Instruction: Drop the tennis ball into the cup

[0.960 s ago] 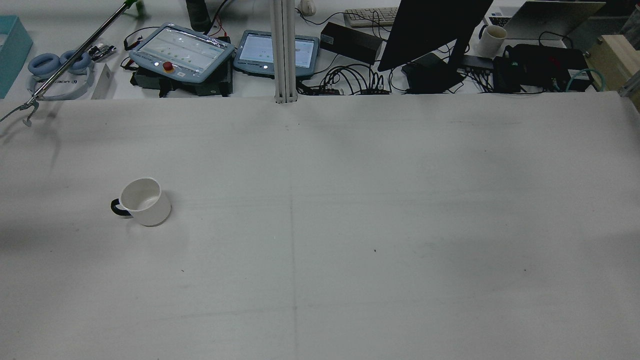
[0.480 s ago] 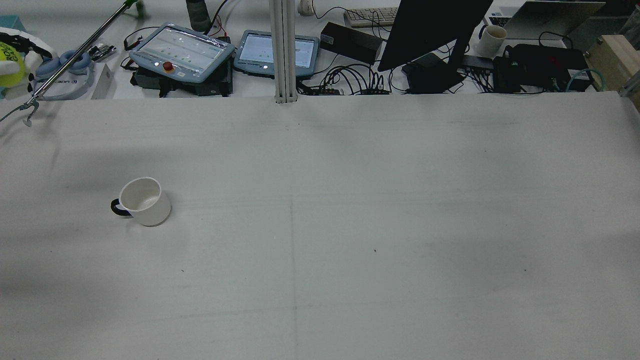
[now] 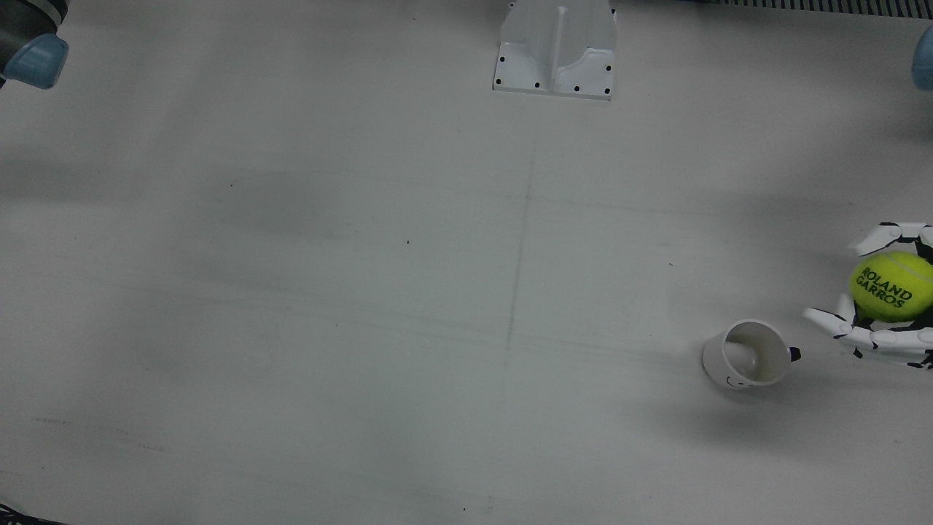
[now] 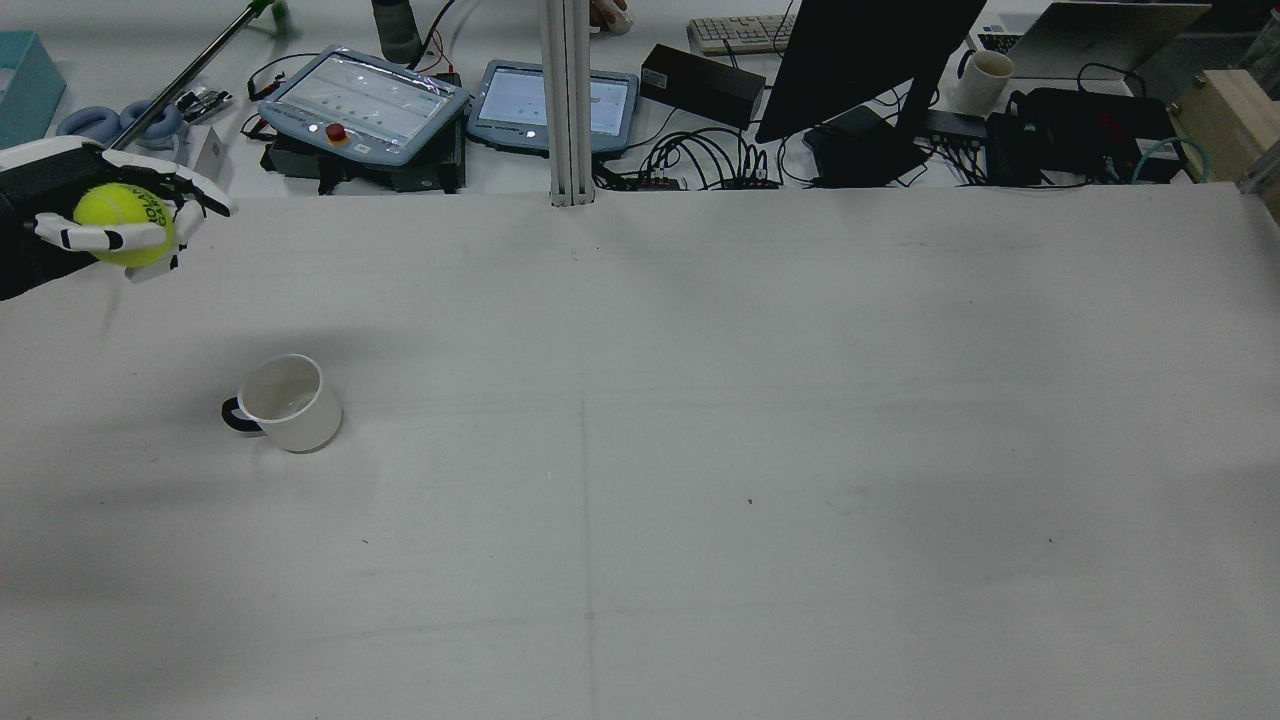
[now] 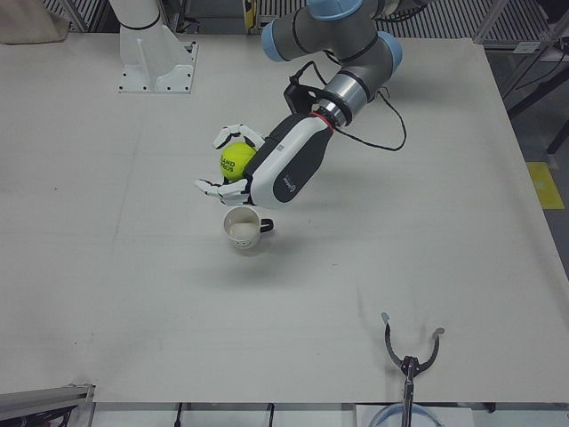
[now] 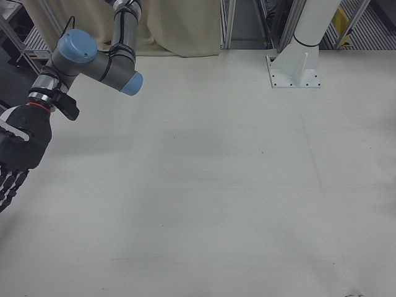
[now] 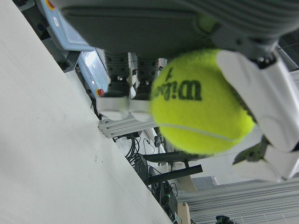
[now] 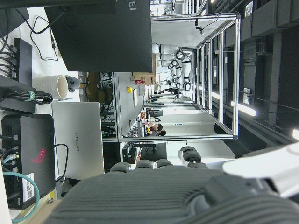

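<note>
Left hand (image 5: 238, 174): closed around the tennis ball (image 5: 236, 161), fingers (image 3: 885, 235) wrapped on opposite sides, ball held clear of the counter (image 4: 700, 450). Same grip confirmed in the left hand view, where the ball fills the frame between white fingers and dark palm.

Key relation: cup (image 4: 285, 403) upright on the counter, mouth up, dark handle on the side toward the left hand. In the overhead front view, ball (image 3: 891, 285) beside the cup (image 3: 748, 354) and not over it: offset toward the counter's left edge and slightly toward the robot. In the rear view, ball (image 4: 124, 222) up and to the view's left of the cup. Judged next move: carry the ball sideways toward the counter's centre until above the cup mouth, then release. Left hand far nearer the cup; right hand (image 6: 18, 154) well apart over the other half of the counter, cup absent from that view.

Right hand: holding nothing visible, fingers extended roughly level; lower part cut off by the frame edge in the right-front view, so finger spread only partly readable.

Limits of view:
- Height of the ball above the cup rim hard to judge; in the left-front view the hand looks almost directly above the cup (image 5: 242, 227), contradicting the overhead view.
- Left hand cut by the frame edge in the front view.
- Cup not seen in either hand view.
</note>
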{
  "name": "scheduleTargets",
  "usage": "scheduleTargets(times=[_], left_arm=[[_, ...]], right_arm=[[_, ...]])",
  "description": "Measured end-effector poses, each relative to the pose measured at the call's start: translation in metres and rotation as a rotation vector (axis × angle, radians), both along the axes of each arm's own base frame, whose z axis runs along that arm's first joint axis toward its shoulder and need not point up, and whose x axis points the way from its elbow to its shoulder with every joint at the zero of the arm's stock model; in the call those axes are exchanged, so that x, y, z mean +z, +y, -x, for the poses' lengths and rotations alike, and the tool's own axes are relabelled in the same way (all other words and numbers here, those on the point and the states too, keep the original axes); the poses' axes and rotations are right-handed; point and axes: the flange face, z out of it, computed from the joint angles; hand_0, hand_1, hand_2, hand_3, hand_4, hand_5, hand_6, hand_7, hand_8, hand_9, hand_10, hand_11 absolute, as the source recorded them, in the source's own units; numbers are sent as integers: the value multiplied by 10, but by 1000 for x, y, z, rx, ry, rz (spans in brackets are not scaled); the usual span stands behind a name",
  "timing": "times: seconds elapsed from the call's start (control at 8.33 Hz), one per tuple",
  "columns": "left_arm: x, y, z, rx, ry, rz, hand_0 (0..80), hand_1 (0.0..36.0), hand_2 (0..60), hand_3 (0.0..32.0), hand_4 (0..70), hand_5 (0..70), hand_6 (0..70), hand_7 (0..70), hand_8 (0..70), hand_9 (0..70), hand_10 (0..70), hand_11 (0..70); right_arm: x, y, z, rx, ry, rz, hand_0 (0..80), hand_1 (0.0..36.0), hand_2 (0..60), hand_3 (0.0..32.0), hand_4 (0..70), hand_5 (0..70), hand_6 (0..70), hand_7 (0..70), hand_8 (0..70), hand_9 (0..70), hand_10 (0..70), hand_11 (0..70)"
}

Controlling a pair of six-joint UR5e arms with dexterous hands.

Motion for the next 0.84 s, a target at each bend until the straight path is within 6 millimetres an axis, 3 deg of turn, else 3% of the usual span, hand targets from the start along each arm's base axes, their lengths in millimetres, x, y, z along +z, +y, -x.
scheduleTargets(times=[0.24, 0.6, 0.72, 0.84], left_arm=[[2, 6, -32, 18, -6, -6, 375, 36, 448, 0, 487, 224, 700, 700, 621, 700, 537, 700], [11, -2, -52, 24, -13, 0, 329, 40, 433, 0, 461, 188, 700, 700, 596, 700, 516, 700], [21, -10, -58, 24, -17, 6, 280, 32, 436, 0, 445, 181, 700, 700, 577, 700, 495, 690], [31, -15, -62, 24, -20, 11, 282, 42, 422, 0, 440, 157, 699, 700, 557, 700, 481, 670]], right_arm=[[0, 0, 0, 0, 0, 0, 0, 0, 0, 0, 0, 0, 0, 0, 0, 0, 0, 0], [0, 0, 0, 0, 1, 1, 0, 0, 0, 0, 0, 0, 0, 0, 0, 0, 0, 0], [0, 0, 0, 0, 1, 0, 0, 0, 0, 0, 0, 0, 0, 0, 0, 0, 0, 0], [0, 0, 0, 0, 1, 1, 0, 0, 0, 0, 0, 0, 0, 0, 0, 0, 0, 0]])
